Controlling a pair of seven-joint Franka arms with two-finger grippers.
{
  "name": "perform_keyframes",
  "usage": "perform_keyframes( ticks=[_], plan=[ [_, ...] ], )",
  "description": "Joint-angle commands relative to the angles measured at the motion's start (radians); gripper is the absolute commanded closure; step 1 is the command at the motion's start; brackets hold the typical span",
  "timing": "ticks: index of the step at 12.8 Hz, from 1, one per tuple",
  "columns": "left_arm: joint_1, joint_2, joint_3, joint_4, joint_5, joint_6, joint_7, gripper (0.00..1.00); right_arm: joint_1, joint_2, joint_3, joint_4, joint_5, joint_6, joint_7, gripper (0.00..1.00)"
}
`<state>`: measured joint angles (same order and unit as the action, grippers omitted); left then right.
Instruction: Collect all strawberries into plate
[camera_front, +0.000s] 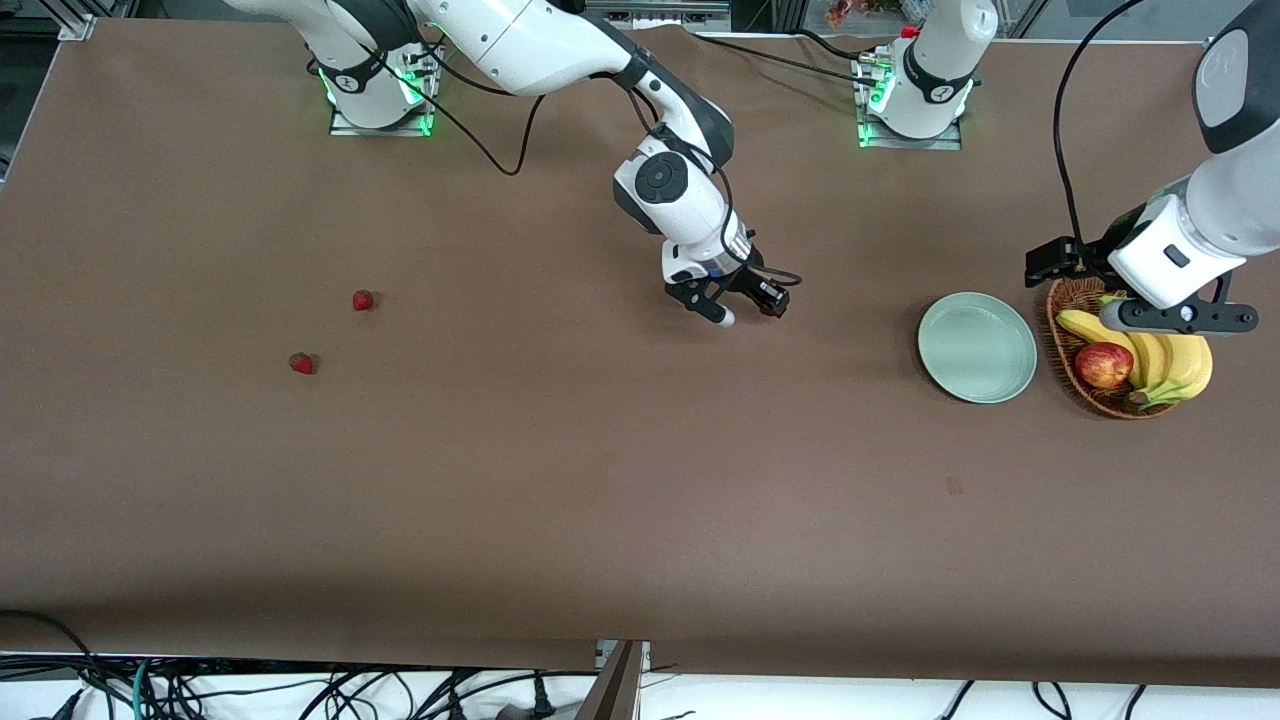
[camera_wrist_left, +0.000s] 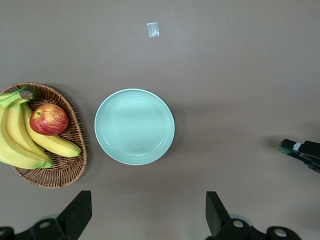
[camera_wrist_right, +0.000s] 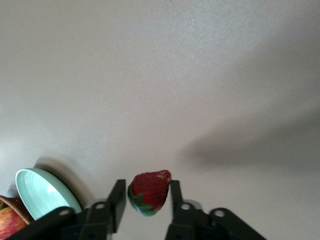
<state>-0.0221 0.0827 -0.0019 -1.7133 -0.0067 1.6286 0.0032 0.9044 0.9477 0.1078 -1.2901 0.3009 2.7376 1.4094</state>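
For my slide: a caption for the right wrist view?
Right gripper with a strawberry between its fingers above the brown table, plate at the edge.

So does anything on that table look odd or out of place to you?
Mostly no. The pale mint-green plate holds nothing, while two tiny red strawberries lie loose toward the right arm's end of the table. A third strawberry sits between the right end effector's fingers, over bare table well short of the plate.

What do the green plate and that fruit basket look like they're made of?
The plate looks like glazed ceramic or smooth plastic: an even mint colour with a soft sheen and faint rings. I can't tell which. The basket looks like woven brown wicker, with interlaced strands showing along its rim.
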Motion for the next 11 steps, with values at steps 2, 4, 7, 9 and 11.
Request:
perform_keyframes(
  ticks=[2,4,7,9,11],
  plan=[
    [0.008,-0.011,-0.007,-0.06,-0.016,0.054,0.006,0.0,-0.01,-0.026,-0.04,0.031,0.0,-0.08,-0.009,0.27],
    [0.007,-0.015,-0.009,-0.129,-0.016,0.134,0.006,0.0,-0.042,-0.087,-0.075,0.032,-0.002,-0.247,-0.045,0.26],
    [-0.004,-0.015,-0.071,-0.236,-0.018,0.258,-0.061,0.0,-0.142,-0.185,-0.083,0.031,-0.003,-0.557,-0.258,0.23],
    [-0.007,-0.006,-0.159,-0.305,-0.018,0.358,-0.174,0.0,-0.185,-0.259,-0.132,0.0,0.001,-0.761,-0.43,0.23],
    [-0.025,0.049,-0.242,-0.31,-0.018,0.425,-0.328,0.0,-0.191,-0.331,-0.224,-0.062,0.007,-0.886,-0.615,0.23]
  ],
)
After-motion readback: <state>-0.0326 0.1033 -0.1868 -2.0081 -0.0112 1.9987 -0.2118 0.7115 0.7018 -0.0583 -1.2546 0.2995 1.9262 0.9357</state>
